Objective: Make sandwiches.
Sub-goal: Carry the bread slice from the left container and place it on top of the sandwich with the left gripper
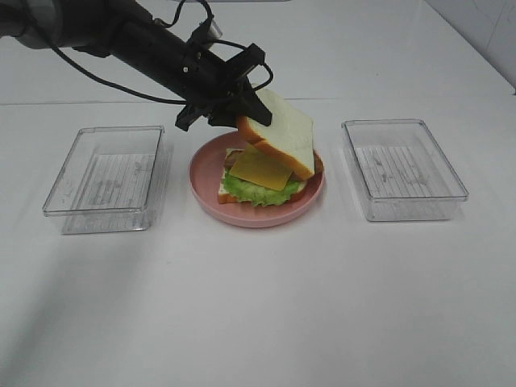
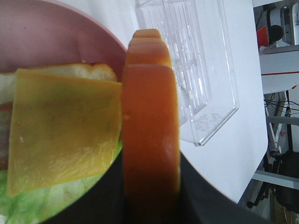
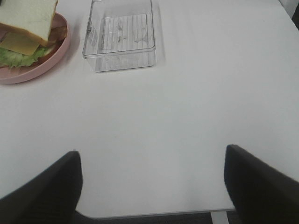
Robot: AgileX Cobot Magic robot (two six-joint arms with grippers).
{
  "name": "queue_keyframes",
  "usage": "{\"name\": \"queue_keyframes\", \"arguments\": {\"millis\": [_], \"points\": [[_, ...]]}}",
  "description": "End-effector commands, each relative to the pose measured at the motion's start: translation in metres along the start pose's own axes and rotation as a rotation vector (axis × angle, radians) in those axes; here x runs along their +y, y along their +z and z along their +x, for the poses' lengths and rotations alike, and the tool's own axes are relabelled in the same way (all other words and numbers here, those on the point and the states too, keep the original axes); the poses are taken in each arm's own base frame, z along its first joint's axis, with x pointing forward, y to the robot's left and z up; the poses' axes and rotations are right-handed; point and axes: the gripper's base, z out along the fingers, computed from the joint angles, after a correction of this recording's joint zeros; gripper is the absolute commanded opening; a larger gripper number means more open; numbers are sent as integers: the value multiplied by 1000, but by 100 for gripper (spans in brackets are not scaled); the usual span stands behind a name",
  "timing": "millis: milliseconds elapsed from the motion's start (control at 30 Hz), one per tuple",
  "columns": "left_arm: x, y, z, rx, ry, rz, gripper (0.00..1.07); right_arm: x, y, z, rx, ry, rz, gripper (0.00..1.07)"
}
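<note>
One arm, the left, reaches in from the far left corner of the table, stretched low and angled down toward the middle, with black cables looping along its dark body. Its end effector (image 1: 242, 109) is clamped on the crust edge of the top bread slice (image 1: 280, 131), holding that slice tilted, its gripped end raised and its other end down on the stack at the plate's right side. In the left wrist view the slice's orange-brown crust (image 2: 150, 130) fills the middle, seen edge-on between the dark fingers. The right end effector (image 3: 152, 186) hovers over bare table near the front edge, its two dark fingers spread wide and holding nothing. The sandwich (image 1: 262, 179) sits on a pink plate (image 1: 211, 201) at the middle of the table: a bottom bread slice (image 1: 295, 196), ruffled green lettuce (image 1: 250, 192) spilling over its near edge, and a pale-yellow cheese square (image 1: 262, 168) lying on top, turned cornerwise. A strip of brown bacon (image 3: 60, 31) shows at the right side of the stack under the tilted slice. Two clear trays flank the plate, the left tray (image 1: 105, 173) and the right tray (image 1: 403, 168), each apart from it.
</note>
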Motion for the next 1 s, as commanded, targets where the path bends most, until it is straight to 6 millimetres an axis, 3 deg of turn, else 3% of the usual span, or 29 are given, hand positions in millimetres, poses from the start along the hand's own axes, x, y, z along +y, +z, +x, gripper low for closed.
{"name": "queue_keyframes", "arguments": {"millis": [33,533,633,667,700,733,767,800,833,900,1000], "points": [[1,6,3,23,-21,6,0,0,-3,2,-35,1,-6,80],[19,14,7,57,-87,-97,0,0,-3,2,-35,1,-6,80],[19,13,7,57,-85,-104,10,0,-3,2,-35,1,-6,80],[18,11,6,46,-79,-106,21,0,-3,2,-35,1,-6,80],[18,11,6,46,-79,-106,21,0,-3,2,-35,1,-6,80],[16,8,4,35,-71,-107,34,0,-3,2,-35,1,-6,80],[16,8,4,35,-71,-107,34,0,-3,2,-35,1,-6,80],[14,6,3,28,-63,-108,47,0,-3,2,-35,1,-6,80],[14,6,3,28,-63,-108,47,0,-3,2,-35,1,-6,80],[15,2,2,28,-55,-116,61,0,-3,2,-35,1,-6,80],[15,2,4,46,-48,-124,69,0,-3,2,-35,1,-6,80]]}}
